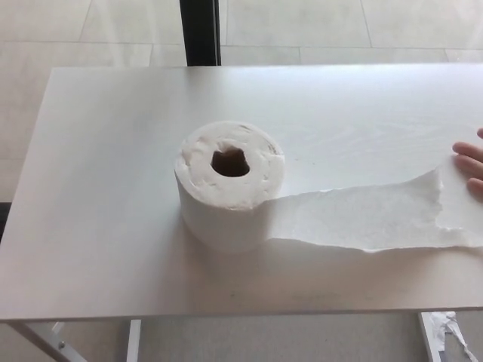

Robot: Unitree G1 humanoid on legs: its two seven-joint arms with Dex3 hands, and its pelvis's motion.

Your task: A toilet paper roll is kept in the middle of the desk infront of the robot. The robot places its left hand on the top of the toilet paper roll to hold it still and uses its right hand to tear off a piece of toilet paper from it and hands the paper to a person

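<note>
Head view: toilet paper roll stands on end, core hole up, near the middle of the white surface. A loose tail of paper lies flat on the surface, running from the base of the roll toward the robot's right and off the picture edge; its far edge is ragged. Fingertips of a person's hand enter at the right edge, just beside or touching the upper corner of the tail; which of the two cannot be told.

Neither robot hand is in view, left or right, so whether their fingers are apart or clenched cannot be told. Nothing rests on top of the roll.

Judgement: bracing step not yet begun.

Notes for doing it well:
- Bring the left robot hand down squarely over the core hole, pressing straight down so the roll does not tip or skid.
- Press only enough to pin it; the soft roll will likely crush.
- The right robot hand should take the tail close to the roll and pull sideways, sharply, with the left already seated.
- Mind the person's fingers at the tail's end.
</note>
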